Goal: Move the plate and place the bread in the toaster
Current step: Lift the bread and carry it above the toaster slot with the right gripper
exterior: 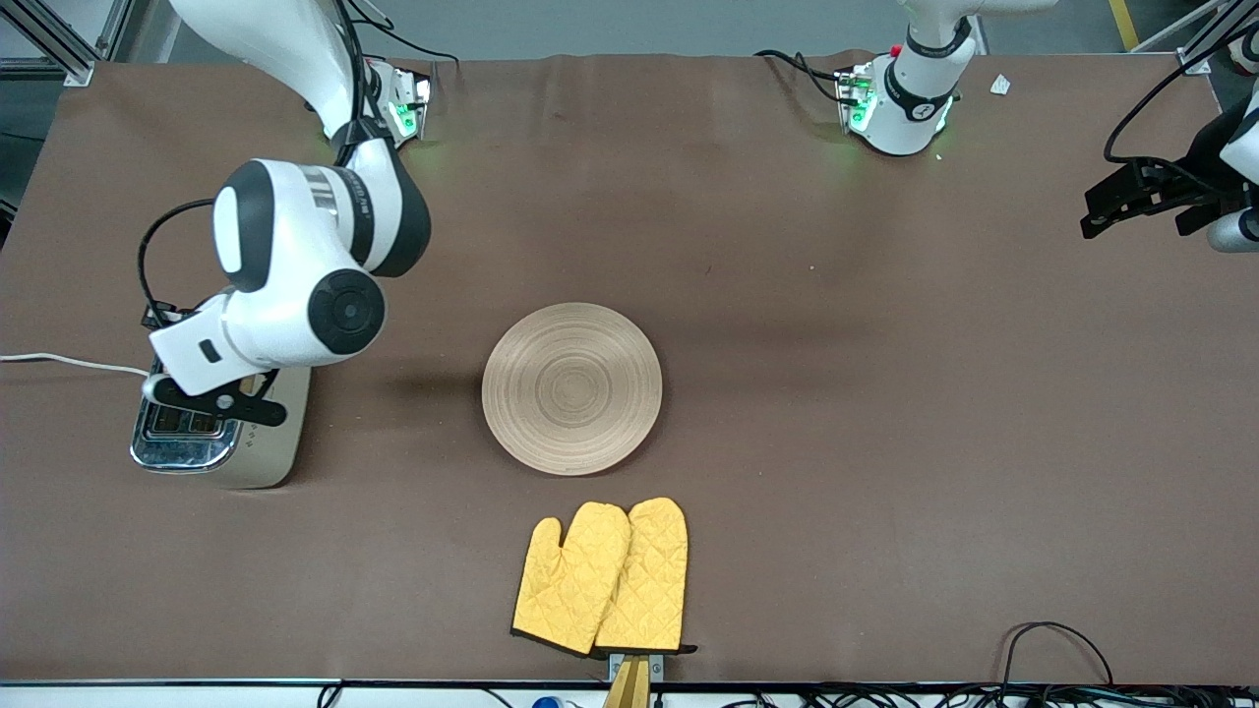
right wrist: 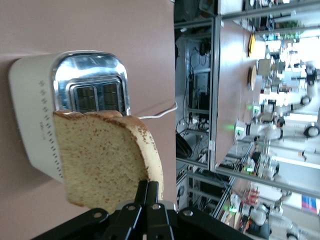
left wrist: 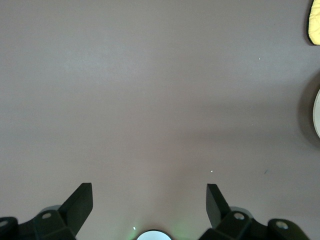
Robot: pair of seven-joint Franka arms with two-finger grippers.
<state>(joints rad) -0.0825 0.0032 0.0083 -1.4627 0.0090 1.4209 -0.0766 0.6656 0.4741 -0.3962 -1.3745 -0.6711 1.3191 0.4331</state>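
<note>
The cream toaster (exterior: pixel 258 454) with a chrome top stands at the right arm's end of the table. My right gripper (exterior: pixel 224 400) is just above its slots and is shut on the edge of the brown speckled bread (right wrist: pixel 102 162). In the right wrist view the gripper (right wrist: pixel 148 186) holds the slice upright, close over the toaster (right wrist: pixel 30 110) and its two slots. The round wooden plate (exterior: pixel 571 387) lies bare at the table's middle. My left gripper (exterior: pixel 1111 211) waits open and empty over bare cloth at the left arm's end; its wrist view (left wrist: pixel 149 192) shows cloth and a round white thing between the fingers.
Two yellow oven mitts (exterior: pixel 602 578) lie nearer the front camera than the plate, by the table's edge. The toaster's white cord (exterior: pixel 69 362) runs off the table's end. The plate's rim (left wrist: pixel 317 112) and a mitt's corner (left wrist: pixel 315 22) show in the left wrist view.
</note>
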